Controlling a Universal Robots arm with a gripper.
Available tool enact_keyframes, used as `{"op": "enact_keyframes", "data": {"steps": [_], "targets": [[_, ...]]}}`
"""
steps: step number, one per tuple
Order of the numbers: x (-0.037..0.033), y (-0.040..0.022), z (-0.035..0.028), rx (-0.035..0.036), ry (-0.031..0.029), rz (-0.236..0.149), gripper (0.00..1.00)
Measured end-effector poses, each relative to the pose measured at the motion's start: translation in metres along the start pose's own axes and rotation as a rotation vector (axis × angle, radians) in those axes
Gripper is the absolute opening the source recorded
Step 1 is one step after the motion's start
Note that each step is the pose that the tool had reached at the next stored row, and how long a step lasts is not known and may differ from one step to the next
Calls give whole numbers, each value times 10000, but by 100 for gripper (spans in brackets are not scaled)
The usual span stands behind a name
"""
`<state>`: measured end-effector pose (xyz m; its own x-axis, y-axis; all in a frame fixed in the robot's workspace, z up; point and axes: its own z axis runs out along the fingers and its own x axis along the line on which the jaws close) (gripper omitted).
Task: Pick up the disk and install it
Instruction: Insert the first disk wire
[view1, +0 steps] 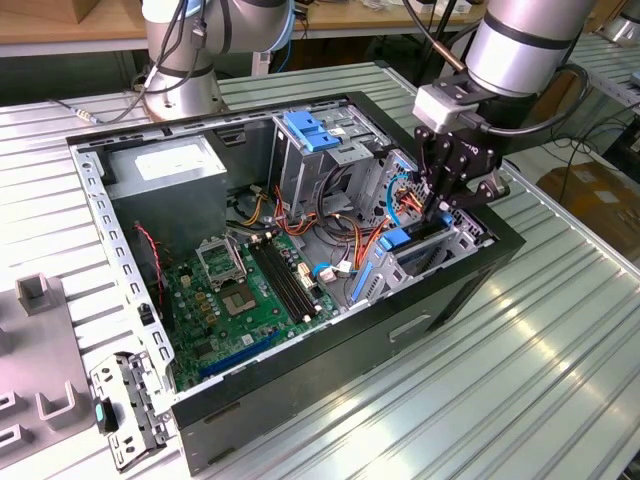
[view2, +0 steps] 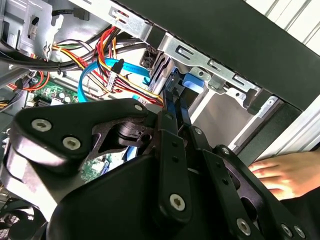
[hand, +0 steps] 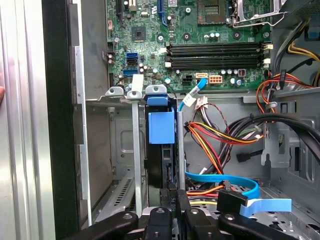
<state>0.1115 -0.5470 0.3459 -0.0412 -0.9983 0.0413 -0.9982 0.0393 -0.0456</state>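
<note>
Hand (view1: 447, 195) is held low over the drive bay (view1: 440, 245) at the front corner of the open computer case (view1: 300, 390), pointed straight down so that what it carries can be slid along the bay's slot. Its fingers (hand: 172, 210) are seen pressed in on the upper edge of the disk (hand: 162, 150) in the first wrist view; a narrow pinch on a thin edge, likely chosen so the hand fits between the bay's metal walls.

Disk is stood on edge inside the drive bay, most of its body already down between the bay's rails, blue carrier frame facing the motherboard (hand: 200, 50). By the look of it, it is partly to largely seated; whether it has latched cannot be told.

Orange, red and yellow power leads and a flat blue cable (hand: 235, 185) are lying just beside the drive bay, on the side away from the case wall, near the disk but not seen across its slot.

A person's hand (view2: 280, 175) is resting outside the case wall near the drive bay, in the second wrist view, perhaps steadying the case on the bench (view1: 560, 380)
</note>
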Motion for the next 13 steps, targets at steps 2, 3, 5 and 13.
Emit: {"op": "enact_keyframes", "data": {"steps": [2, 3, 5, 13], "targets": [[0, 0, 1, 0, -4, -5, 17], [0, 0, 1, 1, -6, -32, 17], [0, 1, 1, 4, -10, -116, 17], [1, 12, 1, 9, -15, -229, 17]]}}
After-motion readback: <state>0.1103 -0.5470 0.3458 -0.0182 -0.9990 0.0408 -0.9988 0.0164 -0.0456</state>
